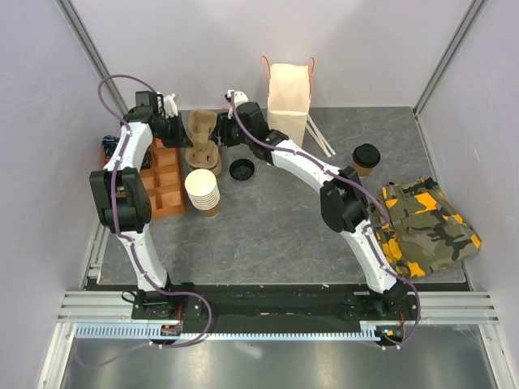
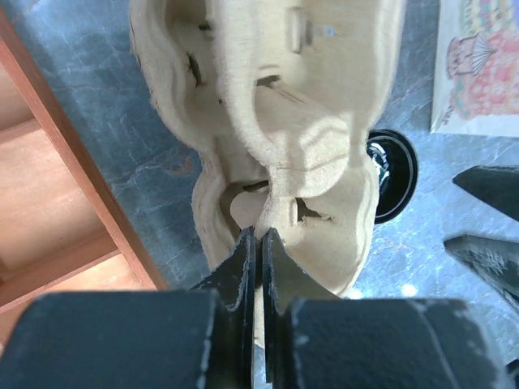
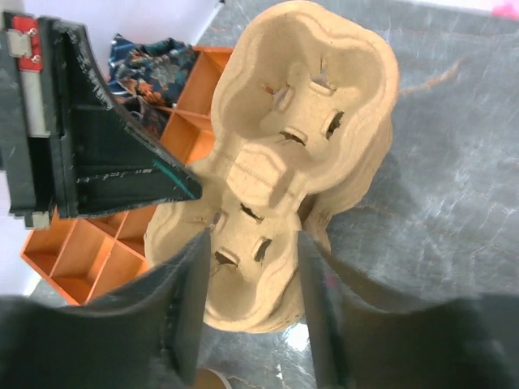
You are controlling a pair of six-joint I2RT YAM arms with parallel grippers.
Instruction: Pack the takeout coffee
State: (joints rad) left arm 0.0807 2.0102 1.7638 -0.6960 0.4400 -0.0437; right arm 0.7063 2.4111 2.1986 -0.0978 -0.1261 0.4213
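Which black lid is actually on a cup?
The right-hand lid, capping the tan cup near the camouflage cloth; the other lid lies loose beside the pulp carrier.

Matt pulp carrier (image 2: 276, 121); paper takeout coffee (image 1: 365, 160), black plastic lid (image 1: 366, 151); wooden organiser (image 3: 81, 259).
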